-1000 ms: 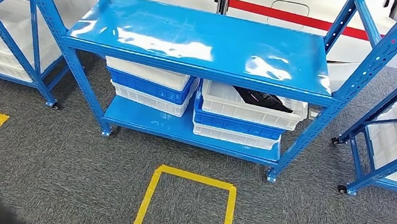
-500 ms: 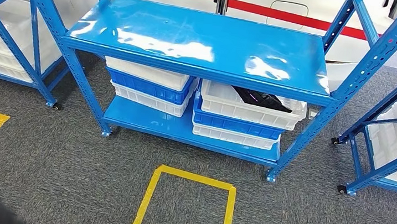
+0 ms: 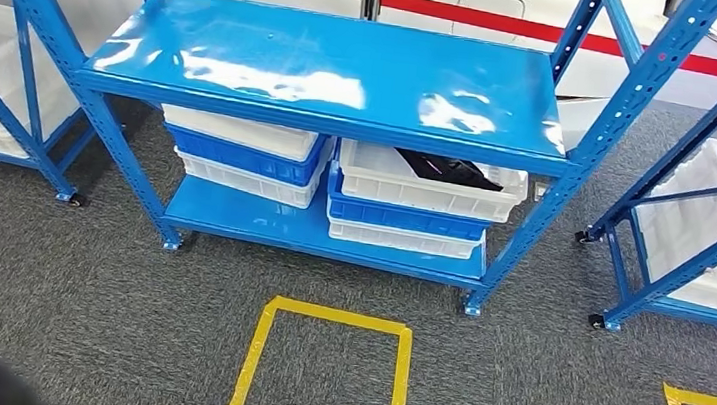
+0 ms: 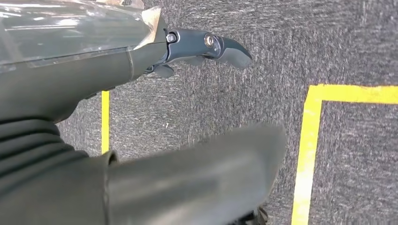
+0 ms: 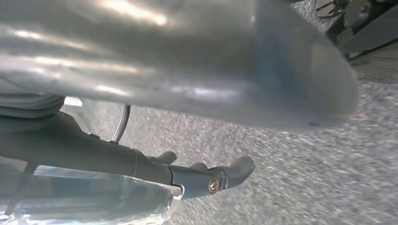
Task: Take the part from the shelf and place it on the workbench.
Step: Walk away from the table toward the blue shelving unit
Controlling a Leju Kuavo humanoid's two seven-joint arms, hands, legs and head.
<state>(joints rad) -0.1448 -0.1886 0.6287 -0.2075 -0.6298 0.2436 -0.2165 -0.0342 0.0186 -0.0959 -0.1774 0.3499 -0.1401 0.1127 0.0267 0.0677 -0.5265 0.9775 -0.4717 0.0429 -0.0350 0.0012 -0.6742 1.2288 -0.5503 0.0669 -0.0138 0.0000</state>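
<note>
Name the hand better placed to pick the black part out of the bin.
Probably right: the black part lies in the top white bin right of centre. Both the left hand and right hand hang empty.

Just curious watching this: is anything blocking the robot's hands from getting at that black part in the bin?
Yes: the black part lies in a white bin tucked under the blue shelf board, which overhangs it closely.

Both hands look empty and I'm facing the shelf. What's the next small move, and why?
Probably step closer to the shelf. The black part lies in the top white bin on the lower level, with carpet between, and both hands hang over the floor holding nothing.
</note>
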